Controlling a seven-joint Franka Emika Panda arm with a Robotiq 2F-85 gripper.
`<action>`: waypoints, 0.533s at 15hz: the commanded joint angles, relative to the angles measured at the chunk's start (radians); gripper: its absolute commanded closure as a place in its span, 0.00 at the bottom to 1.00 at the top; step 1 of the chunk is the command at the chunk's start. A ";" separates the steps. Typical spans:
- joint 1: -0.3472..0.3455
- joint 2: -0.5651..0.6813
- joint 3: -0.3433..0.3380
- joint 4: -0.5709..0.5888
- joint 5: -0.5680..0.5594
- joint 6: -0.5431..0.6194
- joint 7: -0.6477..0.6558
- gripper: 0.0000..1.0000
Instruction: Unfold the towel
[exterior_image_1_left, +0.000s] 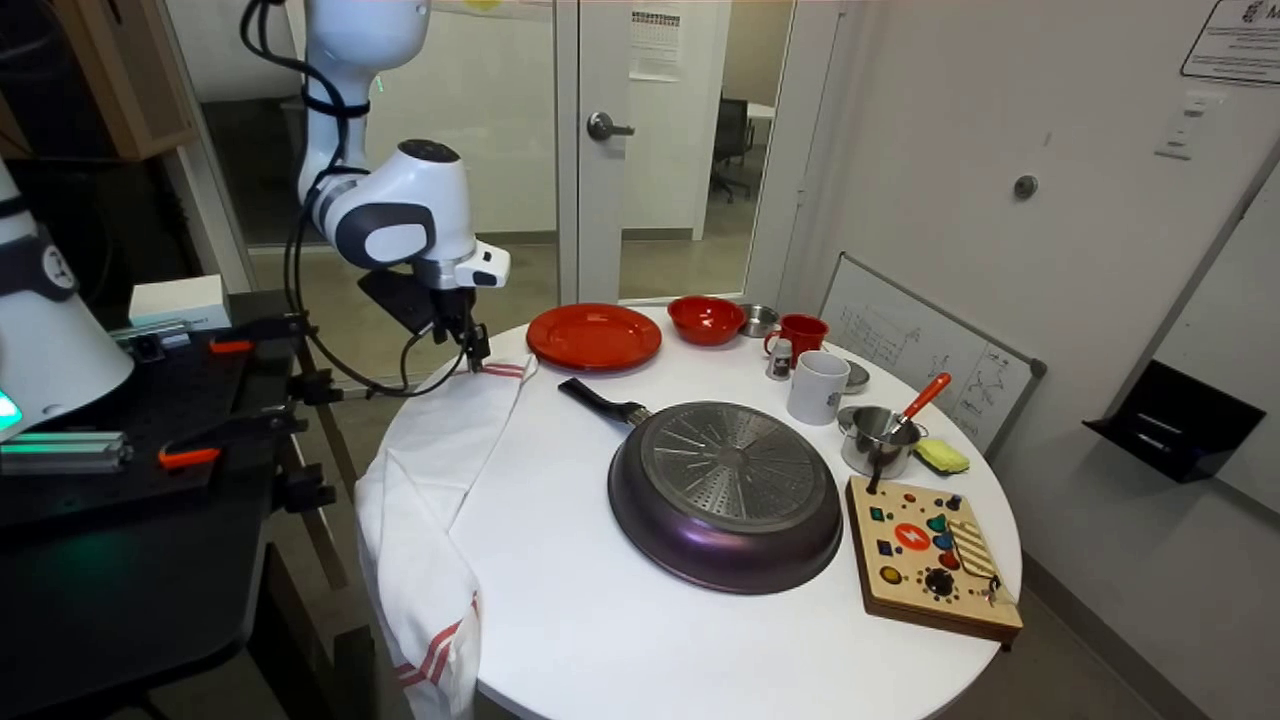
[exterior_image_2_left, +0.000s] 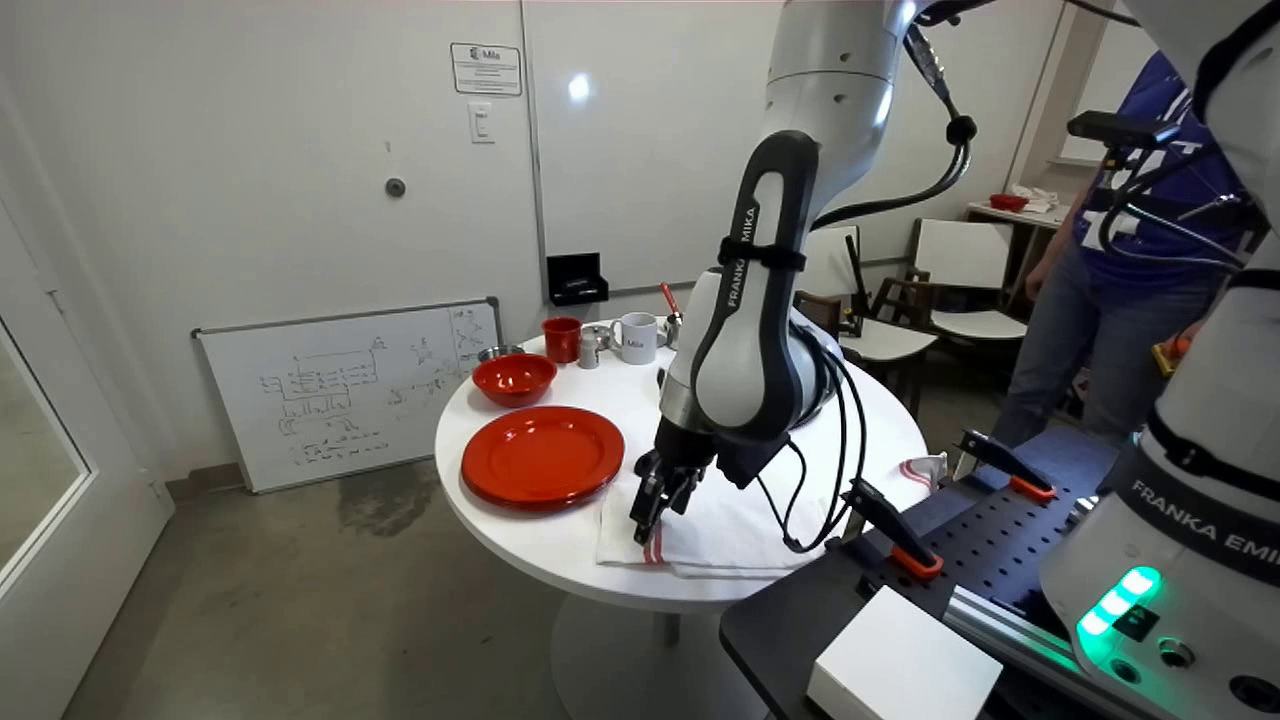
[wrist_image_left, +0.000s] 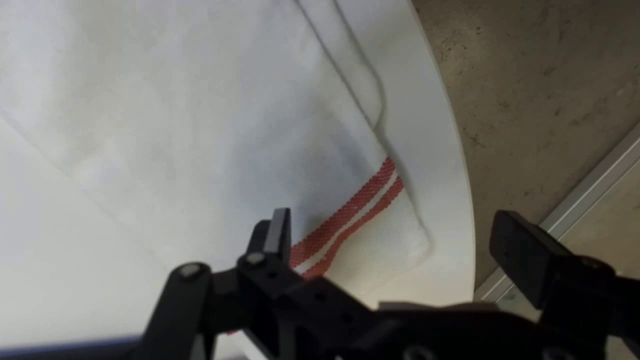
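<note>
The towel (wrist_image_left: 200, 125) is laid along the edge of the counter (exterior_image_1_left: 560, 640); over 1 corner, the empty gripper (wrist_image_left: 391, 220) is spread wide.

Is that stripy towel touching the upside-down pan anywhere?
Apart: an exterior view shows bare white tabletop between the towel and the pan, even at its handle.
</note>
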 joint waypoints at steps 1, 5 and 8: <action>0.108 0.016 -0.039 0.014 -0.012 0.032 -0.013 0.00; 0.340 0.010 -0.184 0.029 0.038 0.074 -0.019 0.00; 0.507 0.026 -0.306 0.042 0.091 0.111 -0.029 0.00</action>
